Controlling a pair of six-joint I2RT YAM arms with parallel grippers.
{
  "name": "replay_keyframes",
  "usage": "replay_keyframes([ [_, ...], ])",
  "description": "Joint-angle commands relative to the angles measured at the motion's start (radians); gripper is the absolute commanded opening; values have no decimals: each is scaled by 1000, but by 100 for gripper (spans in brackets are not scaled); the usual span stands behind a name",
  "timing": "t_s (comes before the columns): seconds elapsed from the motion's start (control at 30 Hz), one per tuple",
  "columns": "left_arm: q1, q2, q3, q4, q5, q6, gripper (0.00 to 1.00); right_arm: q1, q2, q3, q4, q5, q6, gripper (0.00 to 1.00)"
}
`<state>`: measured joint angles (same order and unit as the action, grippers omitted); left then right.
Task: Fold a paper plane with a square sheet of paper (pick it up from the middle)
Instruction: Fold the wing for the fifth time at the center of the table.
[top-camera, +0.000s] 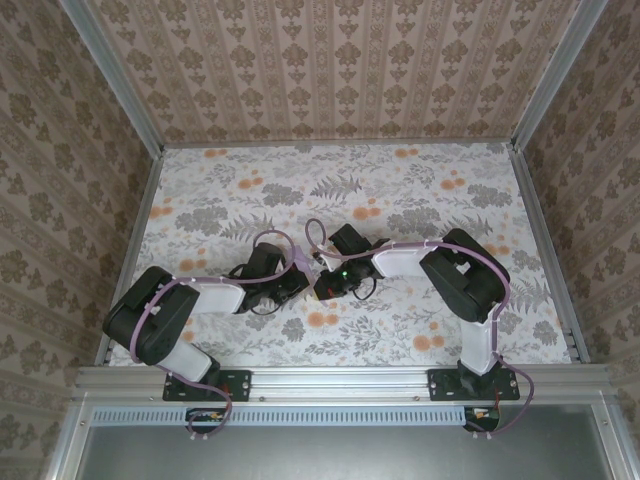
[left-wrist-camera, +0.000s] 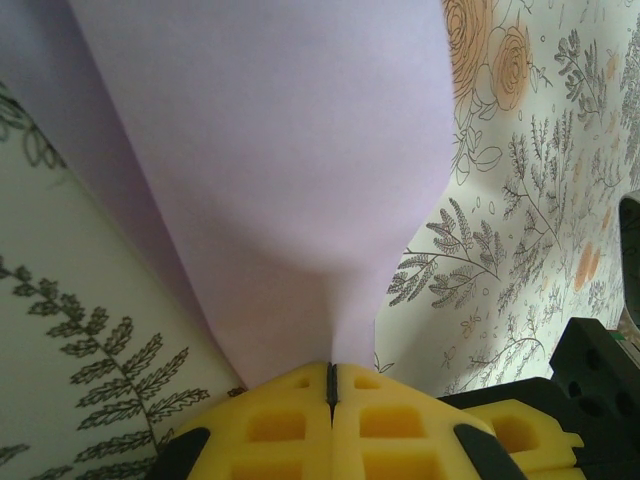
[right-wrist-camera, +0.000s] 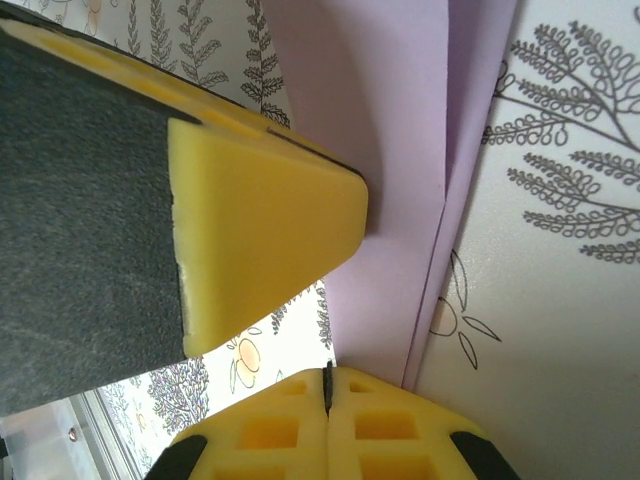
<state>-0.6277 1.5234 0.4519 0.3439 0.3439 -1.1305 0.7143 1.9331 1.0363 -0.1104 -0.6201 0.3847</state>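
The lilac-purple paper (left-wrist-camera: 280, 180) rises from my left gripper (left-wrist-camera: 332, 368), whose yellow jaws are shut on its gathered lower end. In the right wrist view the same paper (right-wrist-camera: 400, 150) shows a long crease and a second layer along its right side. My right gripper (right-wrist-camera: 327, 372) is shut, its tips right at the paper's lower edge; whether it pinches the paper I cannot tell. One yellow finger (right-wrist-camera: 260, 220) of the left gripper touches the paper from the left. In the top view both grippers meet at mid-table, left (top-camera: 298, 273) and right (top-camera: 322, 283).
The floral tablecloth (top-camera: 420, 190) covers the table, with patterned walls on three sides and a metal rail (top-camera: 340, 378) along the near edge. A yellow finger (left-wrist-camera: 505, 425) of the right gripper sits close beside the left one.
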Motion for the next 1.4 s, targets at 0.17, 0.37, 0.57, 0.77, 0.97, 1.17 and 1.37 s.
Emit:
replay_keyframes([
  [0.17,24,10,-22,-170,-71,-18,0,8,-33,-92,-113,-22,-51,2],
  [0.37,33,21,-27,-171,-66,-18,0,8,-104,-189,-119,-14,-44,2],
  [0.57,33,6,-16,-123,-24,15,0,9,-202,-182,-152,53,-38,2],
  [0.77,25,-30,9,-132,8,58,0,41,-277,-127,-73,110,36,1],
  [0.97,22,-28,28,-108,44,71,0,70,-121,-11,-25,120,69,0],
  [1.17,30,-38,37,-78,87,82,0,69,-22,24,-11,144,71,0],
  [1.37,104,-146,93,-221,115,203,0,61,-23,-52,7,174,66,0],
])
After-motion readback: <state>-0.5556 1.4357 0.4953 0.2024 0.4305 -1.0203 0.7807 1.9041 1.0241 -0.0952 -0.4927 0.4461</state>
